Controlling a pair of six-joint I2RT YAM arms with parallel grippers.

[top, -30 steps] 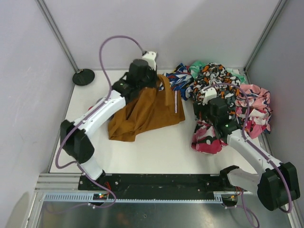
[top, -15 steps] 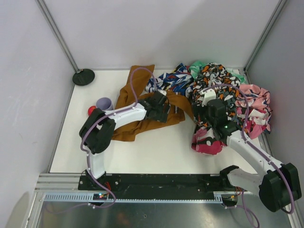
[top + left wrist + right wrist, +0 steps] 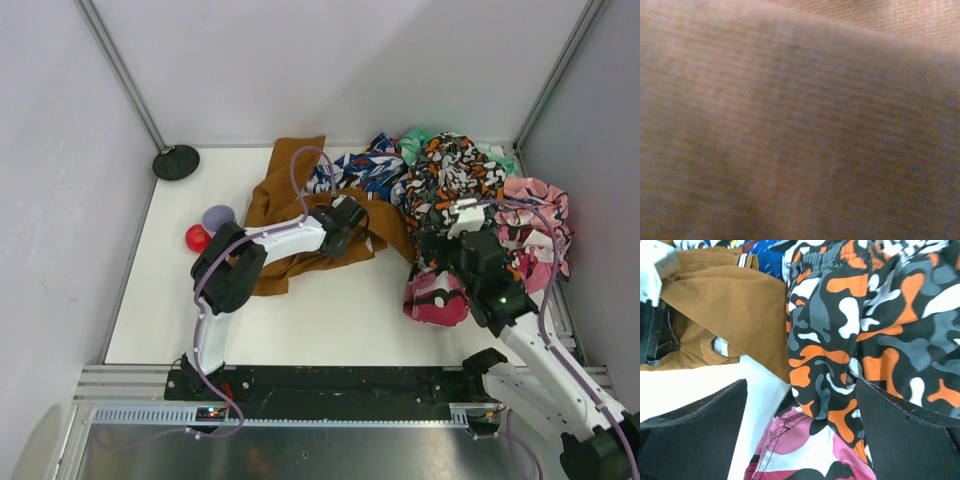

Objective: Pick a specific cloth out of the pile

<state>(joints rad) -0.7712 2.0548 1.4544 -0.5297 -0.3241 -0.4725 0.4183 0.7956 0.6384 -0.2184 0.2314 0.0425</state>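
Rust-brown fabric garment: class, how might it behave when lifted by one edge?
Probably floppy: the rust-brown fabric garment lies creased and folded over itself. Likely to drape and trail, since it sprawls widely across the white table.

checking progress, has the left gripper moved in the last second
Yes: the left gripper has moved right and nearer, away from the black disc, toward the pile.

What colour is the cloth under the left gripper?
Plain rust-brown cloth; the right wrist view shows it best.
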